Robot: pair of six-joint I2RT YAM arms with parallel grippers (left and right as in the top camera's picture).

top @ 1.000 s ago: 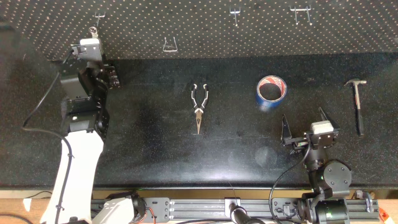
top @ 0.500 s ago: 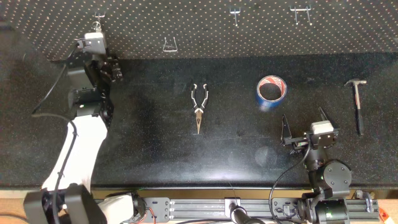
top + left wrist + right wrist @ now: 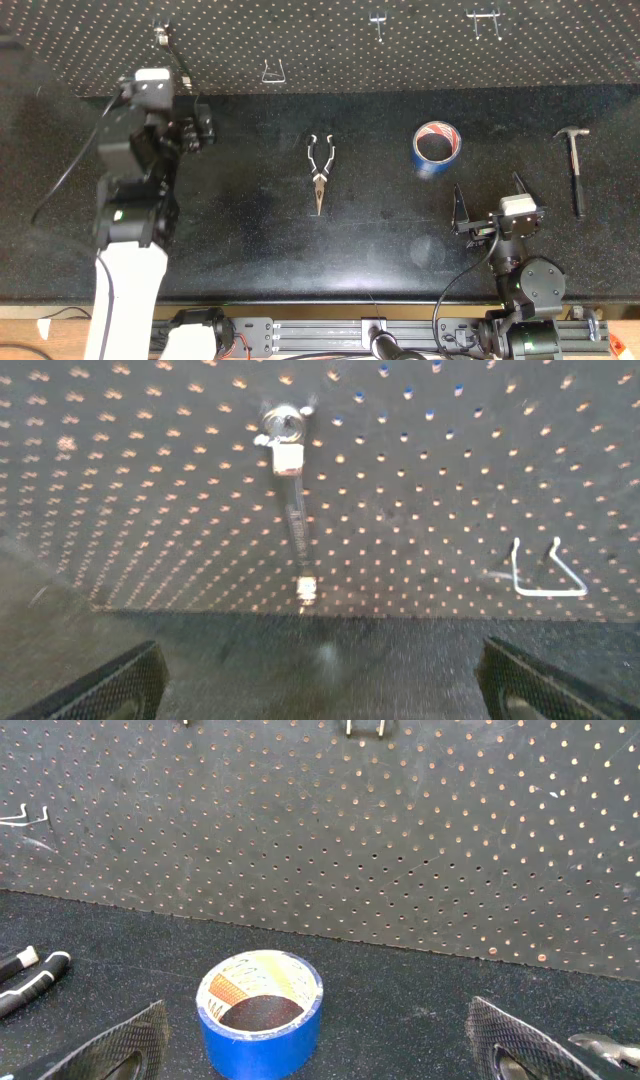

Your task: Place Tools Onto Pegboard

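A slim metal tool (image 3: 287,450) hangs on a hook at the pegboard's upper left (image 3: 162,36). My left gripper (image 3: 195,125) is a little in front of it, open and empty (image 3: 325,680). Black-handled pliers (image 3: 320,170) lie mid-table, with a blue tape roll (image 3: 437,146) to their right and a hammer (image 3: 574,168) at the far right. My right gripper (image 3: 488,190) sits open near the front edge and faces the tape roll (image 3: 262,1015), which stands well ahead of its fingers (image 3: 115,1045). The pliers' handles (image 3: 30,978) also show in the right wrist view.
The black pegboard (image 3: 330,40) runs along the back of the table. It carries a bare wire hook (image 3: 272,72) and two more hooks (image 3: 377,20) (image 3: 484,20) farther right. The same wire hook (image 3: 545,572) hangs beside the slim tool.
My left gripper has let go of the slim tool, which now hangs on its hook. The gripper has drawn back from the pegboard and to the right. The right arm is still.
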